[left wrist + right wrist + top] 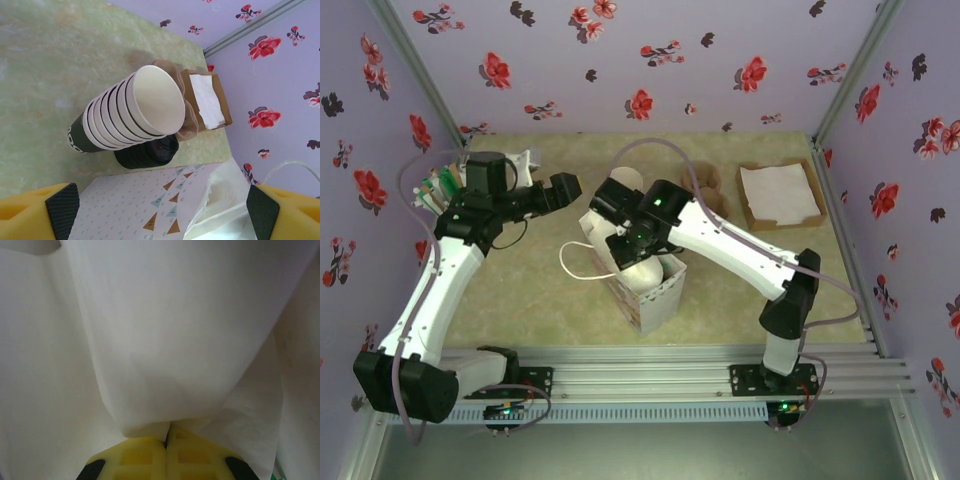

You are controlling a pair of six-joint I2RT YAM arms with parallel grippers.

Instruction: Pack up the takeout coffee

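Note:
The takeout coffee is hidden from view. A white paper bag (655, 295) with small triangle flags printed on it stands at mid-table, its side also close under the left wrist camera (150, 200). My right gripper (612, 232) reaches into the bag's mouth. In the right wrist view its yellow fingers (166, 440) are pressed together, pinching a fold of the bag's white liner (165, 340). My left gripper (565, 190) hovers just left of the bag, jaws wide apart (162, 207), with nothing between them.
A leaning stack of cream-rimmed cups (130, 117) and a squat black stack of lids (147, 152) stand behind the bag. A cardboard tray of napkins (780, 195) sits back right, brown holders (705, 185) beside it. A rack of packets (440, 185) is at far left.

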